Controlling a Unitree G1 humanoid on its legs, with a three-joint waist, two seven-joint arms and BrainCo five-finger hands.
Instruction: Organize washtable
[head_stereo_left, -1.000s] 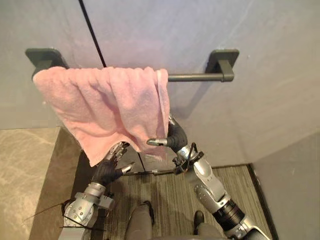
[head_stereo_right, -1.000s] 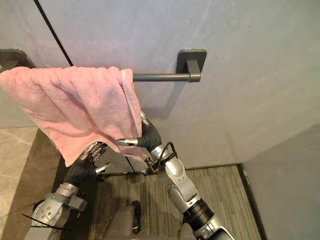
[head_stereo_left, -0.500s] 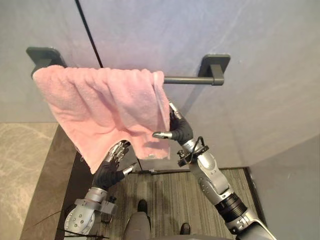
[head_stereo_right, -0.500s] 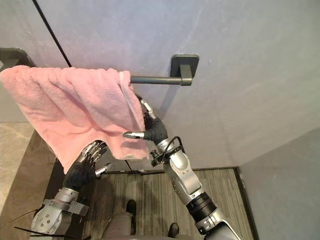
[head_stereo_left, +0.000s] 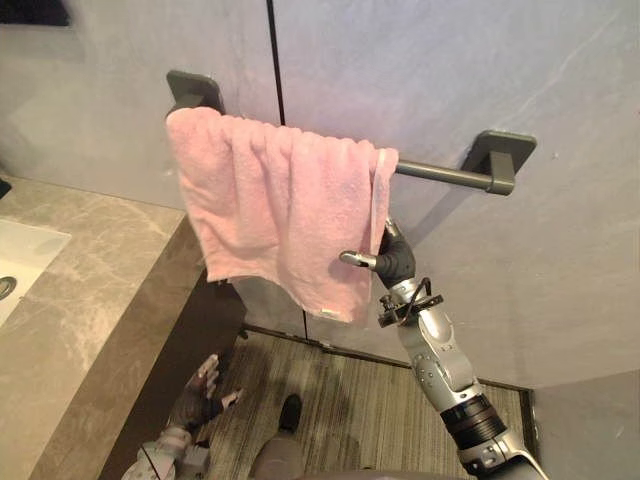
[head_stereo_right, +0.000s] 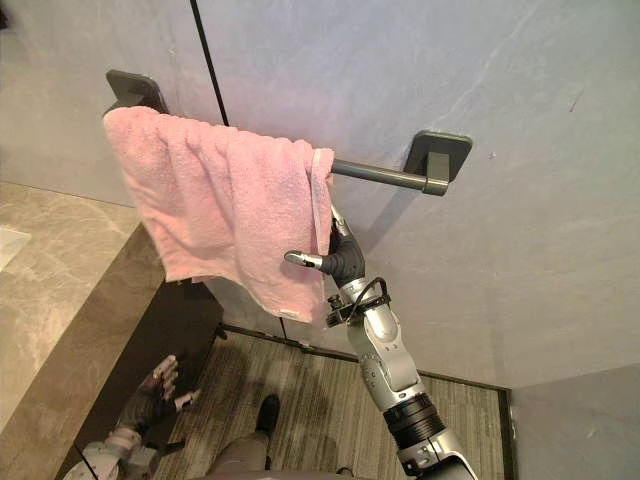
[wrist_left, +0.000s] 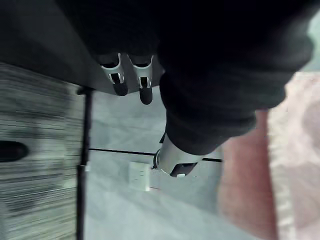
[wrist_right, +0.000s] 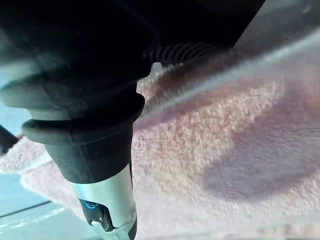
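A pink towel (head_stereo_left: 280, 210) hangs over the left part of a dark bar (head_stereo_left: 440, 172) on the grey wall. My right hand (head_stereo_left: 393, 262) is raised at the towel's lower right edge. Its thumb (wrist_right: 107, 200) sticks out straight in front of the cloth (wrist_right: 225, 135), and a straight finger reaches up behind the hem. My left hand (head_stereo_left: 197, 398) hangs low near the floor beside the dark cabinet, fingers (wrist_left: 120, 82) relaxed and holding nothing. The towel (wrist_left: 250, 190) shows far beyond it.
A marble counter (head_stereo_left: 70, 300) with a white sink (head_stereo_left: 15, 265) runs along the left, over a dark cabinet front (head_stereo_left: 190, 330). The bar's right bracket (head_stereo_left: 500, 160) sticks out from the wall. Grey striped flooring (head_stereo_left: 340, 390) lies below.
My left hand has dropped from the towel's lower edge down towards the floor. The right hand stays at the towel's right edge. The camera has shifted, bringing the counter into view.
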